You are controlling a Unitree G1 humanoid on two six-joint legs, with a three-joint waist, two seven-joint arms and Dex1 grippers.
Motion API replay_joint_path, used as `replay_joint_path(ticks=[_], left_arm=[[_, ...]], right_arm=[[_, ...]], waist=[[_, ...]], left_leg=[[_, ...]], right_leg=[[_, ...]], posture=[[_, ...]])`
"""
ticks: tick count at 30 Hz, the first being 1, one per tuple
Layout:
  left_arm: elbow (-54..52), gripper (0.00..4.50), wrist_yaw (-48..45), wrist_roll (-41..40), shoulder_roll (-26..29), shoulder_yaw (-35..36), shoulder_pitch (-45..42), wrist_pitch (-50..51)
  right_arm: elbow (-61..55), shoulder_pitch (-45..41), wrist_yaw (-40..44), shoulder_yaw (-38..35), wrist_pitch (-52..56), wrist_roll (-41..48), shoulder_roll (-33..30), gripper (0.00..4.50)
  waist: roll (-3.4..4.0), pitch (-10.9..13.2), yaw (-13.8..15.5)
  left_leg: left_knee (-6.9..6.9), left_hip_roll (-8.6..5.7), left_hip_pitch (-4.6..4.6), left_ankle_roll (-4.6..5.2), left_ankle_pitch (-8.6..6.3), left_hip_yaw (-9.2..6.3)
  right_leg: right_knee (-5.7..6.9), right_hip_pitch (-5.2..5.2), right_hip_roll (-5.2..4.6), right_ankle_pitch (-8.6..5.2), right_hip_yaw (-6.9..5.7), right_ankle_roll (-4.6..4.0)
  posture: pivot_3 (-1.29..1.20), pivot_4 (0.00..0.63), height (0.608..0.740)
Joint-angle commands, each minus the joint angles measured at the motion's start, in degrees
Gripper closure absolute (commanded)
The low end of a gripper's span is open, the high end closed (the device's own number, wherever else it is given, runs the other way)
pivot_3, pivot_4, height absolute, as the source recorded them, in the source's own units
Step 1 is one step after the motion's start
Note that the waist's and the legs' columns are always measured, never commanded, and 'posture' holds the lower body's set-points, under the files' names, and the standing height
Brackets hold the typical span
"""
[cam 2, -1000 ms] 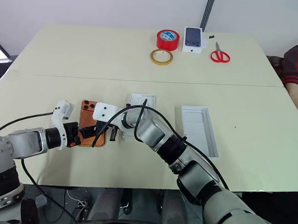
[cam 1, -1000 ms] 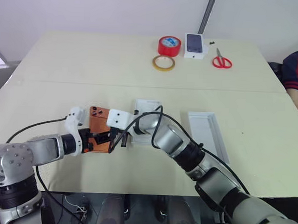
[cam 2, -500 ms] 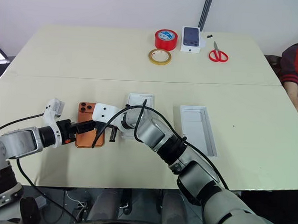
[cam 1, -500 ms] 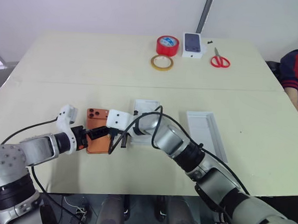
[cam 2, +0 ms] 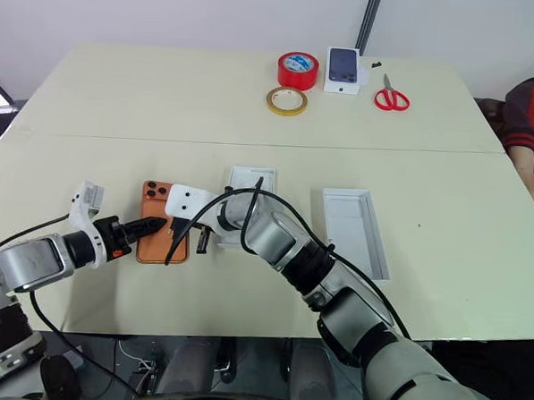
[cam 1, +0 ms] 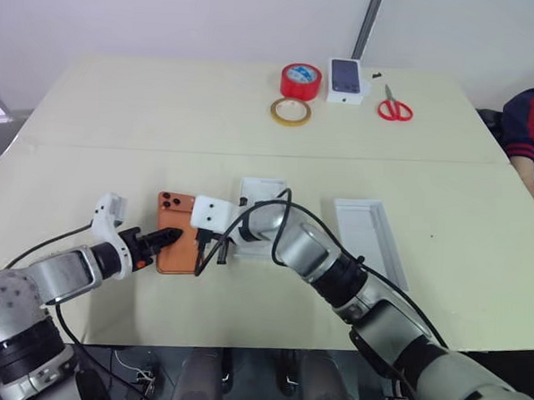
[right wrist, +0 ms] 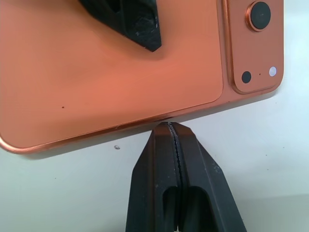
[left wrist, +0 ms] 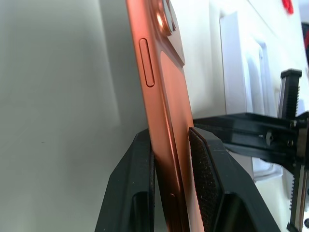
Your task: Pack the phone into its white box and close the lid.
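From the head cameras, the phone [cam 1: 176, 245] lies camera side up on the near part of the table [cam 1: 164, 114], with the left gripper [cam 1: 164, 238] reaching in from its outer long edge and the right gripper [cam 1: 201, 251] at its opposite long edge; just past the right arm sits the white box's open base, its lid lies well to the right of that, and the far edge holds a red tape roll [cam 1: 301, 80], a yellow tape ring [cam 1: 291, 112], a small printed box [cam 1: 348, 81] and scissors [cam 1: 396, 109], with a person's sleeve [cam 1: 533, 120] at the right border. In the left wrist view the black fingers [left wrist: 205, 181] are closing around the phone's thin edge, one above and one below, so this gripper is not yet clamped on the phone. In the right wrist view the fingers [right wrist: 161, 164] are pressed tight together, holding nothing, their tips against the phone's long side as a brace. The step in hand looks like picking the phone up; next it likely has to be lifted level, carried right to the white box's base just beside it and lowered flat into it
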Motion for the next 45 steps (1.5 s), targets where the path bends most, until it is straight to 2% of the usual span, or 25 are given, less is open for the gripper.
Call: replay_joint_path(ticks=[1,4,10,17,21,24,29,37,45], left_arm=[[0.66,3.64,2.31,-2.96,0.11,2.12,-0.41,0.37],[1.84,4.49,4.81,-6.78,-0.07,2.84,-0.2,-1.05],[3.79,4.49,13.23,-20.8,1.56,-0.04,-1.28,-10.14],[-0.23,4.49,23.85,-33.2,0.05,-15.68,-2.98,-23.71],[0.2,4.49,26.37,-33.17,-1.31,-23.18,-4.54,-28.91],[2.78,4.49,25.62,-33.06,-2.46,-27.7,-6.32,-31.05],[5.81,4.49,24.03,-31.33,-3.59,-33.65,-9.14,-32.1],[9.62,4.49,22.03,-28.41,-4.53,-36.38,-10.72,-33.5],[10.53,4.49,21.04,-26.12,-5.78,-37.74,-11.11,-32.89]], right_arm=[[-3.7,-1.03,0.41,-1.01,0.24,0.26,0.04,4.5],[-6.78,-1.57,0.87,-2.93,1.5,1.08,-0.92,4.5],[-19.91,0.85,3.96,-12.55,2.78,8.56,-5.54,4.5],[-26.45,8.41,11.09,-25.37,0.99,18.8,-19.82,4.5],[-27.52,12.15,12.46,-31.5,4.25,25.11,-24.45,4.5],[-28.68,16.45,12.58,-32.91,3.78,25.68,-28.95,4.5],[-30.02,20.99,11.13,-33.51,3.27,26.31,-32.22,4.5],[-30.91,24.37,9.0,-35.04,2.74,27.84,-34.44,4.5],[-29.26,23.81,7.96,-35.0,1.5,28.19,-35.14,4.5]], waist=[[-0.01,0.01,-0.01],[-0.02,0.0,0.0],[-0.04,0.04,0.25],[-0.06,0.05,0.85],[-0.09,0.08,0.44],[-0.07,0.1,0.43],[-0.03,0.19,0.56],[-0.07,0.21,0.74],[-0.09,0.23,1.29]], left_leg=[[0.0,0.01,0.0,0.0,0.0,0.0],[-0.01,0.02,0.01,0.0,0.0,-0.01],[-0.04,0.05,-0.05,-0.01,0.0,-0.03],[-0.04,-0.25,-0.12,0.16,-0.12,-0.01],[-0.05,-0.33,-0.27,0.24,-0.15,0.1],[-0.05,-0.12,-0.23,0.27,-0.1,0.09],[0.07,-0.07,-0.19,0.39,0.0,0.06],[0.19,-0.11,-0.2,0.4,0.01,0.03],[0.22,-0.13,-0.19,0.41,0.02,0.03]], right_leg=[[0.0,-0.01,0.0,0.0,0.0,0.0],[-0.02,-0.01,-0.01,0.0,0.0,-0.01],[-0.04,-0.06,-0.04,0.03,0.02,-0.05],[-0.53,-0.04,-0.42,0.06,-0.01,-0.13],[-0.5,0.02,-0.5,0.07,0.03,-0.12],[-0.45,0.01,-0.2,0.06,0.0,-0.12],[-0.35,0.04,0.09,0.05,-0.02,-0.12],[-0.37,0.11,0.09,0.03,-0.01,-0.07],[-0.37,0.14,0.1,0.03,-0.01,-0.06]], posture=[[0.0,0.15,0.736],[0.0,0.15,0.736],[0.0,0.15,0.736],[0.0,0.15,0.736],[0.0,0.15,0.736],[0.0,0.15,0.736],[0.0,0.15,0.736],[0.0,0.15,0.736],[0.0,0.15,0.736]])
